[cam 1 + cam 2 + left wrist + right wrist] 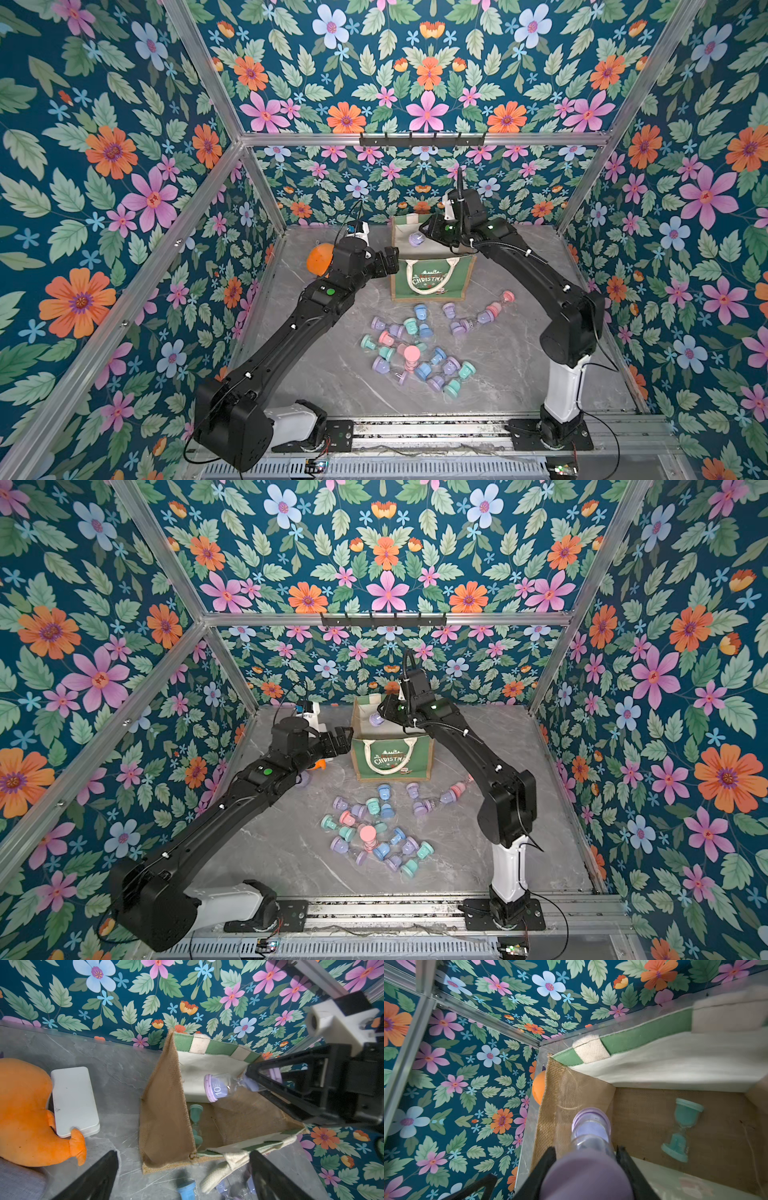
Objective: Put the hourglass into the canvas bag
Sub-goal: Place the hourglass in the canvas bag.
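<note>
Hourglass: a small hourglass (591, 1132) with round purple caps and a clear middle. One cap has a "10" on it.
Where it is: up in the air over the open top of the boxy green canvas bag (432, 282), which has tan burlap sides and white rope handles. The hourglass is tilted. Its far cap points down into the bag, near one burlap side. It is not lying in the bag yet.
How it will handle: it looks light and hard. The clear part looks smooth, so it may slip. The thin neck looks like the part that could break, so I think a short, soft drop is best.
Where to hold it: on the fat clear part next to a cap, not on the thin neck.
Right gripper: the black right gripper (585, 1150) is almost closed. It squeezes the hourglass from both sides, close to the near cap.
Left gripper: the black left gripper (182, 1154) has its jaws wide apart and holds nothing. It is just beside the bag's burlap side. I cannot tell if it touches the bag.
In the bag: one teal hourglass (683, 1128) lies on the bottom.
On the table: many more little hourglasses (411, 353) in pink, blue, teal and purple lie on the grey marble table (498, 374) in front of the bag.
</note>
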